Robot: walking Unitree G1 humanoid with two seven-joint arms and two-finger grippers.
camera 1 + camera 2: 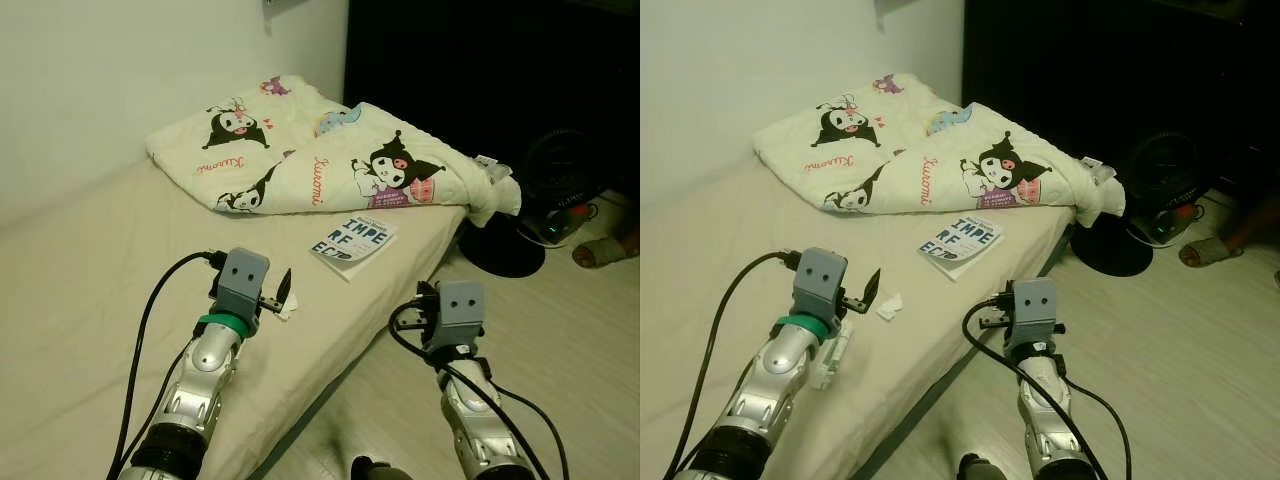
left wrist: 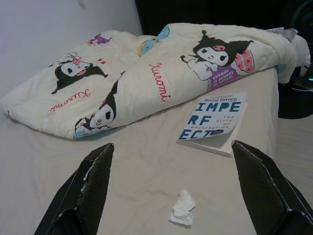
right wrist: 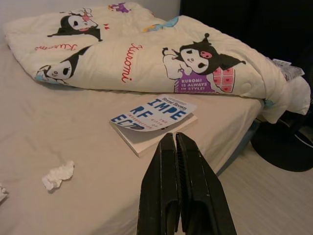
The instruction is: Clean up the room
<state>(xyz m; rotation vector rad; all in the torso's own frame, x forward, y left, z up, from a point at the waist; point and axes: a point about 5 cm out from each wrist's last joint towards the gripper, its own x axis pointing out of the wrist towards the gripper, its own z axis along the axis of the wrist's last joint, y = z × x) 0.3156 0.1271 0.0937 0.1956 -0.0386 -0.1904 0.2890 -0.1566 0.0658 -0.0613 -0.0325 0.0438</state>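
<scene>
The left gripper [image 2: 171, 191] is held well above the beige mattress [image 1: 80, 300] with its two long black fingers [image 2: 93, 181] spread wide and nothing between them; a small crumpled white tissue [image 2: 182, 208] lies on the sheet just ahead of it, in line with the gap between the fingertips but not yet touched. Farther ahead of that gripper, and off toward its right finger, a white paperback book with blue block lettering [image 2: 212, 122] lies flat near the bed's edge, its cover slightly lifted. Beyond both sits a rumpled cream quilt printed with black-and-pink cartoon characters [image 1: 330, 150], bunched at the head of the bed with one corner spilling over the side. The right gripper [image 3: 178, 186] is raised beside the bed edge, its fingers pressed flat together and holding nothing; the book lies just past its tips and the tissue off to its left. On the pale floor beyond the bed stands a black round-based fan [image 1: 545, 215]. As a judgement, the tidy-up looks barely begun: the tissue is still on the sheet, the book is not put away, and the quilt is unfolded. Closing on the tissue seems the step in hand.
</scene>
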